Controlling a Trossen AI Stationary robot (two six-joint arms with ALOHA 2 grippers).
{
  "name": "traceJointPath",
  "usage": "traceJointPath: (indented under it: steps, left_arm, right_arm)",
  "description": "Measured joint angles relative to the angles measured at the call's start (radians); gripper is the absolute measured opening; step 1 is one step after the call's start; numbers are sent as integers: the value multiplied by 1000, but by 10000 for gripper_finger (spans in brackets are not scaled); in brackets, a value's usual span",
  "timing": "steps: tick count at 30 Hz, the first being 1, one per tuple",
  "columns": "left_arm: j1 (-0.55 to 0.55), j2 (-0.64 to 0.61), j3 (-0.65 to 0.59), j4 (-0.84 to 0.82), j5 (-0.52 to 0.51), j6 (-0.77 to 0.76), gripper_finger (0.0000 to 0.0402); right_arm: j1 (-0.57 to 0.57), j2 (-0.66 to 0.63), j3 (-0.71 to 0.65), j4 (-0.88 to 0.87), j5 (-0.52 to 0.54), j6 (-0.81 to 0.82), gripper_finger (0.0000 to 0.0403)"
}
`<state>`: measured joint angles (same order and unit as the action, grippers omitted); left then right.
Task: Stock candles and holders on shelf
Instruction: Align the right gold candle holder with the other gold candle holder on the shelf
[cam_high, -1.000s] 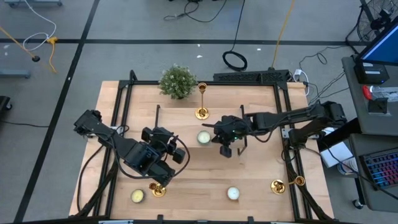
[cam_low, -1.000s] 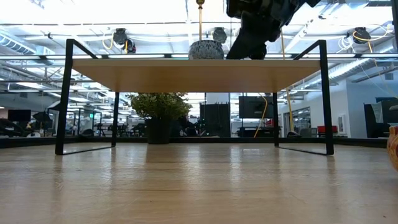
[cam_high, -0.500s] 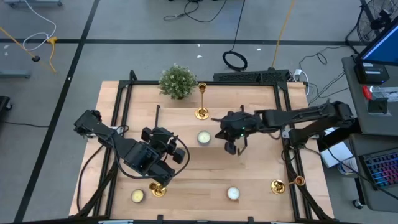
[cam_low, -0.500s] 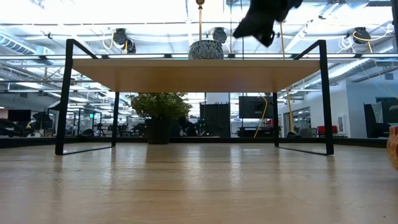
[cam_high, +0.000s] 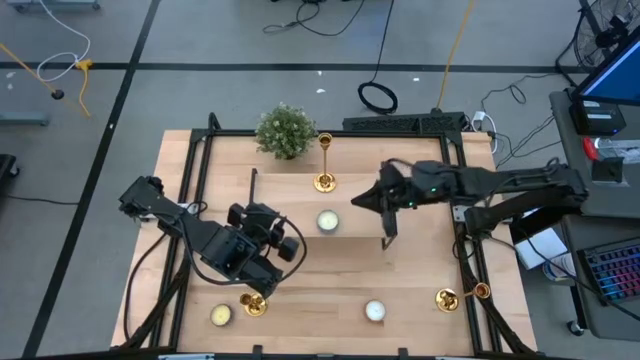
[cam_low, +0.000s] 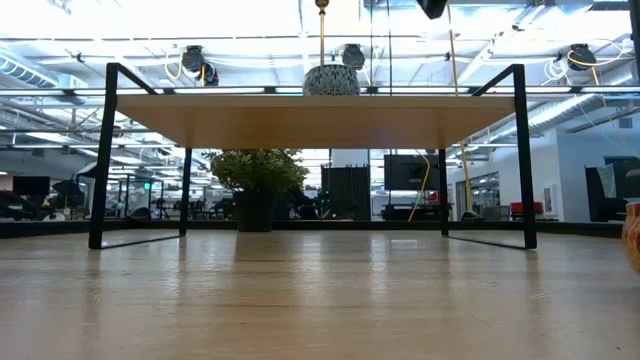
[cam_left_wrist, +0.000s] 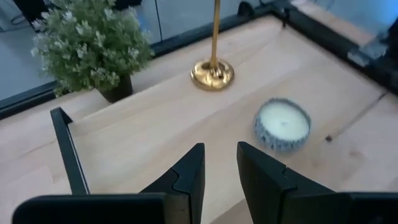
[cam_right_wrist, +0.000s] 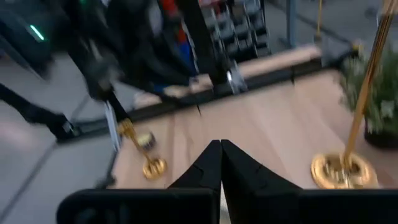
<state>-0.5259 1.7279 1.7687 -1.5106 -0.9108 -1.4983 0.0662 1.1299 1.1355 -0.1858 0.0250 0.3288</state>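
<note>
The shelf (cam_high: 290, 200) stands mid-table. On it stand a gold holder (cam_high: 324, 181), on its round base, and a pale candle (cam_high: 327, 221). Both show in the left wrist view, the holder (cam_left_wrist: 212, 73) and the candle (cam_left_wrist: 282, 124). My right gripper (cam_high: 358, 198) hangs shut and empty above the shelf, right of the candle, pointing toward the table's left. My left gripper (cam_left_wrist: 219, 167) hovers over the shelf's near left corner, open a little, with nothing between its fingers. A second holder (cam_high: 252, 303) stands upright on the table beside a yellowish candle (cam_high: 220, 314).
A small green plant (cam_high: 285, 130) stands at the table's far edge, behind the shelf. A white candle (cam_high: 375, 311) sits near the front edge. A third holder (cam_high: 460, 295) stands upright at the front right. Black frame rails run along the table's sides.
My right gripper has risen from the shelf top and drawn back toward the table's right edge, tipping up toward level, and has stayed shut. The candle and the holder on the shelf have kept their places.
</note>
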Motion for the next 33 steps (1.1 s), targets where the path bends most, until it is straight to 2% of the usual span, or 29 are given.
traceJointPath:
  steps: [6,9,12,15,25,33]
  left_arm:
    - [0,0,0,91,132,222,97]
    - [0,0,0,164,208,360,97]
    - [-1,0,0,235,277,471,97]
    - [-16,0,0,283,289,547,97]
    - [-58,0,0,286,270,573,97]
    - [-74,0,0,285,241,555,97]
  right_arm:
    - [2,-33,0,70,-5,4,3]
    - [13,-44,0,78,-11,93,3]
    - [31,-46,0,77,-78,156,3]
    - [67,-46,0,65,-106,221,3]
    - [176,-49,0,-150,-50,522,1]
    - [210,-100,0,-487,-23,761,1]
